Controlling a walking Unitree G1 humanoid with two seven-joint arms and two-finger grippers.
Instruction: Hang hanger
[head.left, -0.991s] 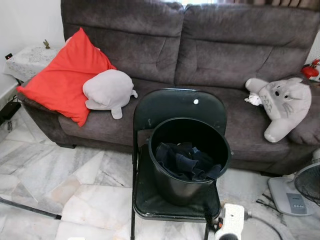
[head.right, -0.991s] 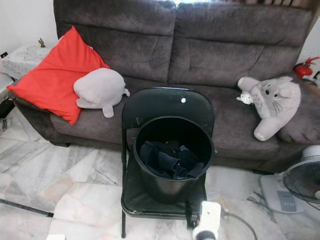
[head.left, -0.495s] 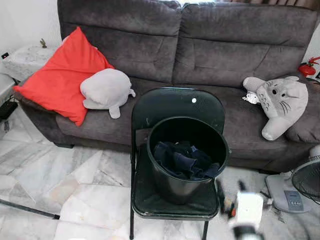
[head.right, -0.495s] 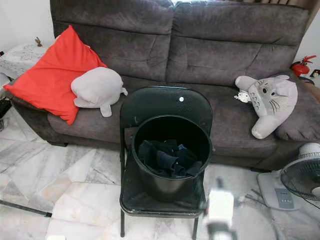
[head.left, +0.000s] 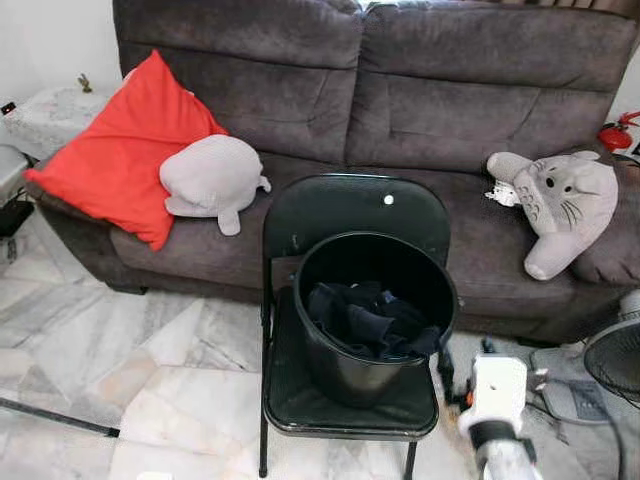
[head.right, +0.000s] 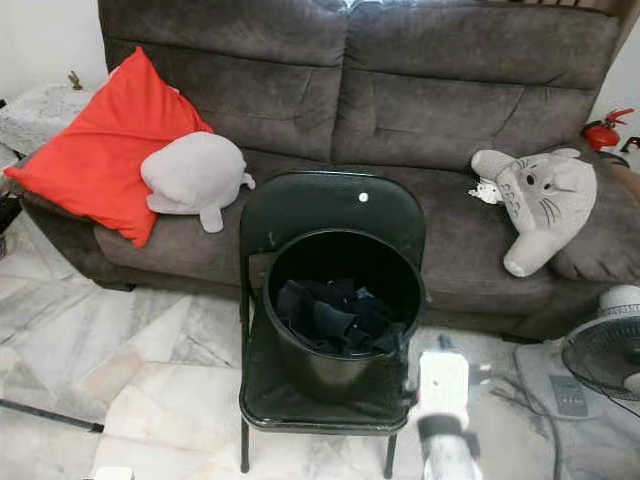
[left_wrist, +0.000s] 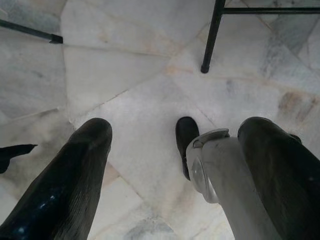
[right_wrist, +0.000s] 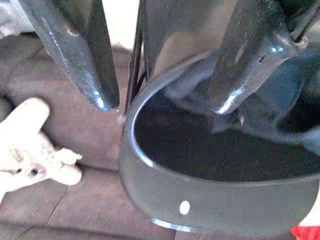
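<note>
A black bucket (head.left: 340, 365) stands on the seat of a black folding chair (head.left: 345, 212) in front of a grey sofa. Dark blue clothes (head.left: 368, 320) lie bunched inside it. My right gripper (head.left: 466, 358) is low on the bucket's right side, just off the chair's front right corner, open with nothing between its fingers. The right wrist view looks past the right gripper (right_wrist: 164, 105) at the chair's backrest (right_wrist: 225, 212) with its white dot. My left gripper (left_wrist: 175, 135) hangs idle over the marble floor, open and holding nothing.
The sofa (head.left: 420, 110) carries a red cushion (head.left: 130, 150), a grey plush (head.left: 212, 178) and a grey-and-white plush toy (head.left: 565, 205). A standing fan (head.left: 612, 365) and cables lie on the floor at the right. A dark rod (head.left: 60, 418) lies at the left.
My right gripper has moved from in front of the chair's front right corner to the right and up, beside the bucket. The camera has shifted slightly.
</note>
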